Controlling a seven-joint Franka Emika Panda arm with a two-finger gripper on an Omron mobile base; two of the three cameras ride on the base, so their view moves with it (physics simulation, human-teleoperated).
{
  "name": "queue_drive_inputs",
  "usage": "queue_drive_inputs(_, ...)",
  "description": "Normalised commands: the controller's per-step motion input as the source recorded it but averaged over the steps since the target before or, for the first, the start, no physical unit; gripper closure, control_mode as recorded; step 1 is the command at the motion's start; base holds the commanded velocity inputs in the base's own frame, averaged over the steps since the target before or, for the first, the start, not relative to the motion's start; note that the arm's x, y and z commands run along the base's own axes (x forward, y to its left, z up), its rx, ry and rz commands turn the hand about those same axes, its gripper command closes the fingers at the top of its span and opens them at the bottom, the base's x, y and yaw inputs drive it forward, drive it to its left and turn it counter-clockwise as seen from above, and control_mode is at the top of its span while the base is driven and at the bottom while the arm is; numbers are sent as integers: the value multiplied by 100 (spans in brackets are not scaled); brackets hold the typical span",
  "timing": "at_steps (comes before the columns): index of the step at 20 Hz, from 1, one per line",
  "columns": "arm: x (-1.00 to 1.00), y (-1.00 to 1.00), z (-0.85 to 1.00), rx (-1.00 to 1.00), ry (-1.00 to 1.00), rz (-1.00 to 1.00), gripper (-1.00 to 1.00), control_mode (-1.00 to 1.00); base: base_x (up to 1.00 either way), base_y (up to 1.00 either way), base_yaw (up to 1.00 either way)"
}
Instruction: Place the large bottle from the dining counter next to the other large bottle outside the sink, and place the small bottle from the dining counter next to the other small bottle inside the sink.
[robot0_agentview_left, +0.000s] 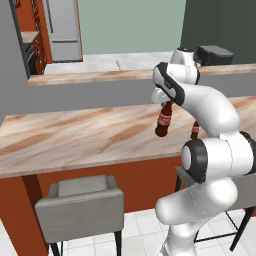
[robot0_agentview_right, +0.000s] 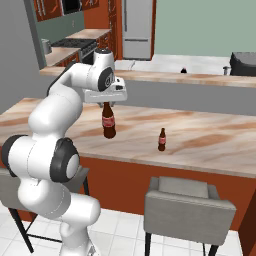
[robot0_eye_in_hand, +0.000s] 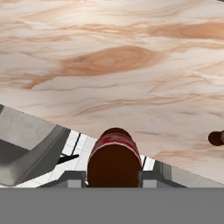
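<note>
Two bottles: you are seeing both over the dining counter (robot0_agentview_right: 210, 140).
Large bottle (robot0_agentview_right: 108, 123): hanging upright, neck up, lifted clear.
Gripper (robot0_agentview_right: 106, 102): jaws narrowly parted, clamping its neck.
Small bottle (robot0_agentview_right: 161, 139): standing upright nearby.

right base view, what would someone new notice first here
The white arm's pincer is shut on the neck of the large cola bottle, which hangs above the marbled dining counter near its front edge. The small brown bottle stands alone on the counter to its right. Grey cushioned stools stand in front of the rust-red panels.
</note>
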Motion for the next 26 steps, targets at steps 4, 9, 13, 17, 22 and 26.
queue_drive_inputs(4,0,0,0,0,0,0,100,100,0,0,0)
queue_drive_inputs(9,0,0,0,0,0,0,100,100,-34,0,0)
queue_drive_inputs(13,0,0,0,0,0,0,100,100,-92,-9,-7)
queue_drive_inputs(17,0,0,0,0,0,0,100,100,-95,-25,-12)
queue_drive_inputs(22,0,0,0,0,0,0,100,100,-16,-59,-12)
queue_drive_inputs(26,0,0,0,0,0,0,100,100,0,-99,0)
